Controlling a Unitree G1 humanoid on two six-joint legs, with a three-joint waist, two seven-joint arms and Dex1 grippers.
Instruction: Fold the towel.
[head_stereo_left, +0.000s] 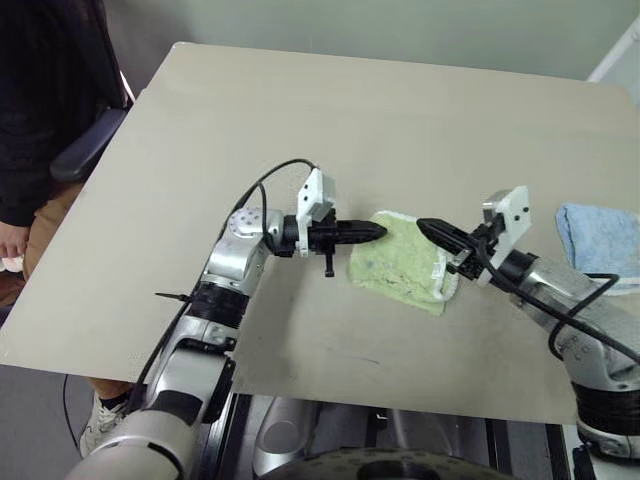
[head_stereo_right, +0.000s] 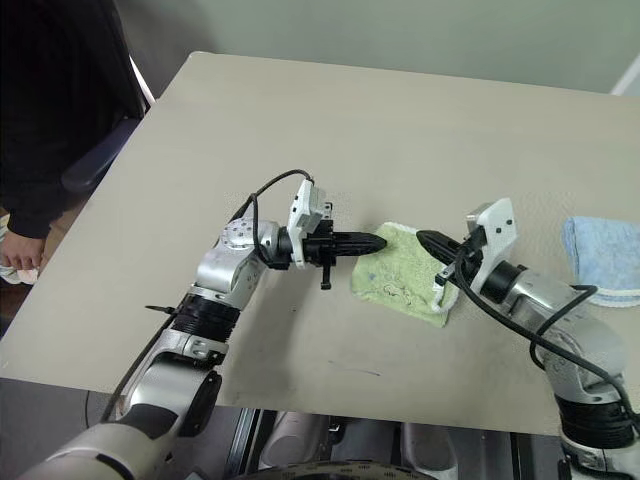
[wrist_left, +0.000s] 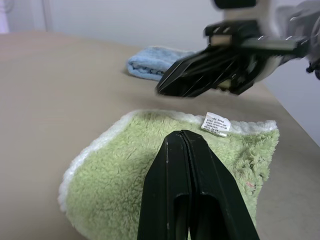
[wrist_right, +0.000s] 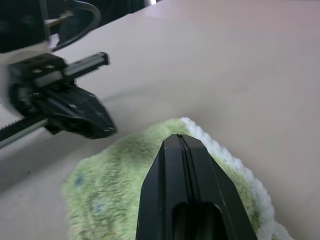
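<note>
Both end effectors, left (head_stereo_left: 375, 232) and right (head_stereo_left: 425, 227), are hovering clenched and empty over the folded towel (head_stereo_left: 400, 264) on the table (head_stereo_left: 300, 120), likely finishing; withdrawing seems next.

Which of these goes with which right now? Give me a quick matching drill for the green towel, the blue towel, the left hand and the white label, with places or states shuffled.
Things:
1. green towel
2. blue towel
3. left hand
4. white label

Places or states:
A. bunched near the table's right edge
B. fingers shut, at the green towel's left side
C. lying folded between the two hands
D. sewn at the green towel's white edging

Pairs: 1-C, 2-A, 3-B, 4-D
</note>
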